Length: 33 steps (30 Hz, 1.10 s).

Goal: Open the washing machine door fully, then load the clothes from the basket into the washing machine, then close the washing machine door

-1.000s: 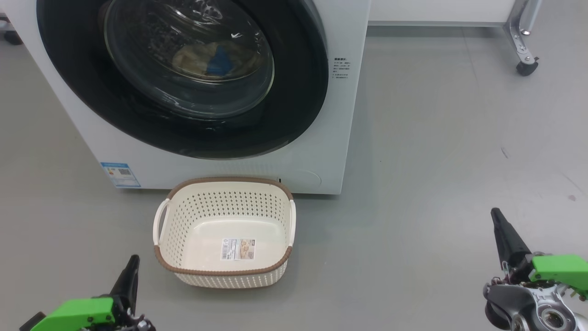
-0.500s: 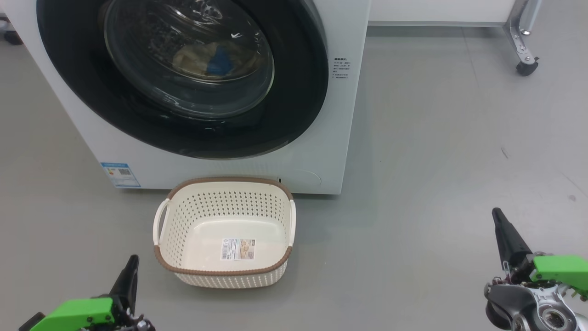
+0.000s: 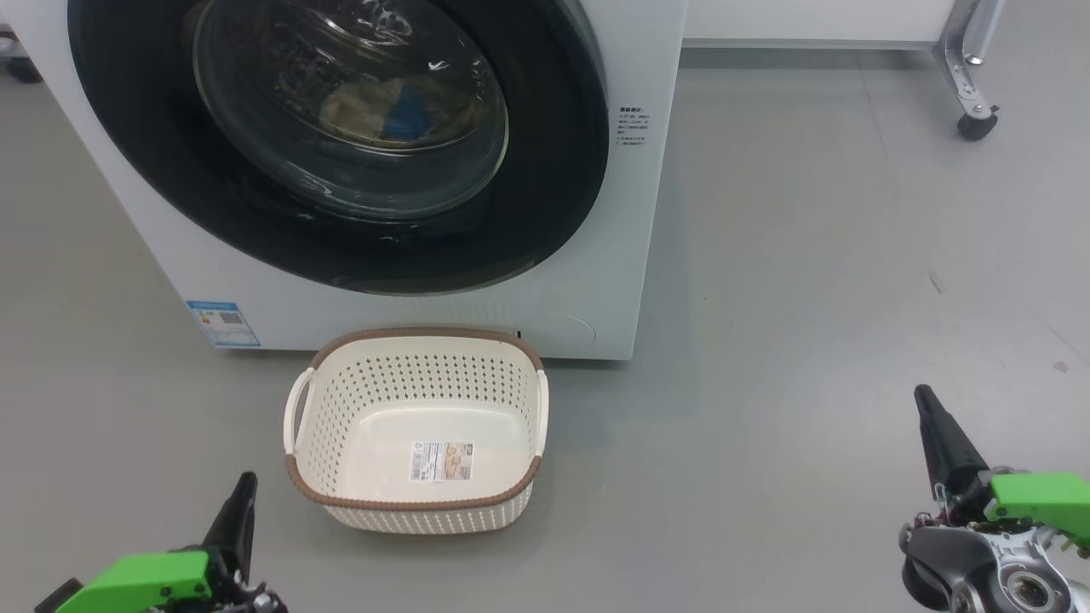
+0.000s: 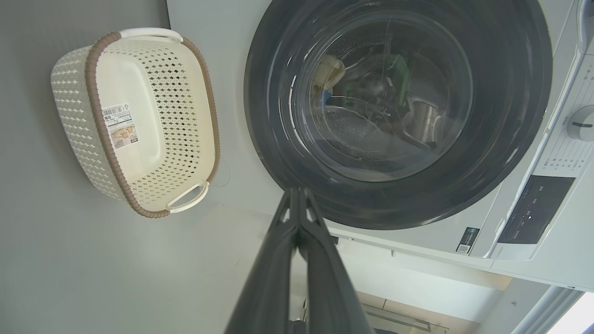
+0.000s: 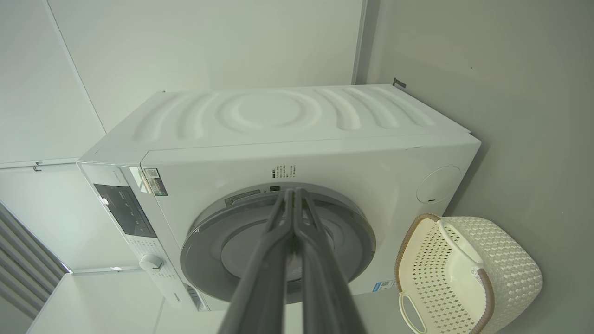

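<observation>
The white washing machine [image 3: 596,281] stands ahead with its black-rimmed round door [image 3: 545,170] shut flat against the front. Through the glass I see cream clothes with a blue patch [image 3: 400,106] lying inside the drum. The cream perforated basket [image 3: 511,502] sits on the floor right in front of the machine, holding nothing but the label on its bottom. My left gripper [image 3: 245,478] is low at the left of the basket, shut and empty. My right gripper [image 3: 921,393] is far to the right, shut and empty. Both wrist views show the door [image 4: 510,139] [image 5: 222,241] and fingers pressed together.
Grey floor spreads around the machine, wide to the right. A metal leg with a black caster [image 3: 975,126] stands at the back right below a white panel. The machine's control panel and dial [image 4: 580,123] sit beside the door.
</observation>
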Motion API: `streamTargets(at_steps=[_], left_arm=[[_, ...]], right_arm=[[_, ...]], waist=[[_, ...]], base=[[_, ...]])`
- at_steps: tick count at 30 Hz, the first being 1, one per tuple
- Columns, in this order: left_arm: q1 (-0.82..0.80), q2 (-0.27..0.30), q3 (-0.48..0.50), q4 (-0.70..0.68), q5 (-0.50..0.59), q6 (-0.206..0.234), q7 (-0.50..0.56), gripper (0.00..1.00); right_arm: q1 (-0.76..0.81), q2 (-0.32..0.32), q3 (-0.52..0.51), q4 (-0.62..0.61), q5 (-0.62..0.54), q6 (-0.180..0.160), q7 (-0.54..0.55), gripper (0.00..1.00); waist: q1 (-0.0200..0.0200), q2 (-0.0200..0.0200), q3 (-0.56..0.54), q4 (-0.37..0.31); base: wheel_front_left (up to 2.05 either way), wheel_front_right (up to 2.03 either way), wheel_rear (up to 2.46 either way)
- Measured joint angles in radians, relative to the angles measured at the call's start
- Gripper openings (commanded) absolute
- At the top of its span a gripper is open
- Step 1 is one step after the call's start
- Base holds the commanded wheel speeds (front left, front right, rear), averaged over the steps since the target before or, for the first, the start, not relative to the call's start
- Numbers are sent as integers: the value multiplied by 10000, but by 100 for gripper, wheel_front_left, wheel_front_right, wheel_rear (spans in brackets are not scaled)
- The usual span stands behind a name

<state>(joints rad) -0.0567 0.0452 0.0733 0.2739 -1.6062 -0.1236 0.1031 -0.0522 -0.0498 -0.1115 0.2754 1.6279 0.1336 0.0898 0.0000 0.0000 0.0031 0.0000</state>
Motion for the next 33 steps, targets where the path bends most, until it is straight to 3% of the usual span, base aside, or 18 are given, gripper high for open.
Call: streamTargets(at_steps=[33], left_arm=[[-1, -8, 29, 0, 0, 0, 0, 0]], right_arm=[[0, 8, -81, 2, -15, 0, 84, 0]], waist=[[0, 0, 0, 0]], base=[[0, 0, 0]])
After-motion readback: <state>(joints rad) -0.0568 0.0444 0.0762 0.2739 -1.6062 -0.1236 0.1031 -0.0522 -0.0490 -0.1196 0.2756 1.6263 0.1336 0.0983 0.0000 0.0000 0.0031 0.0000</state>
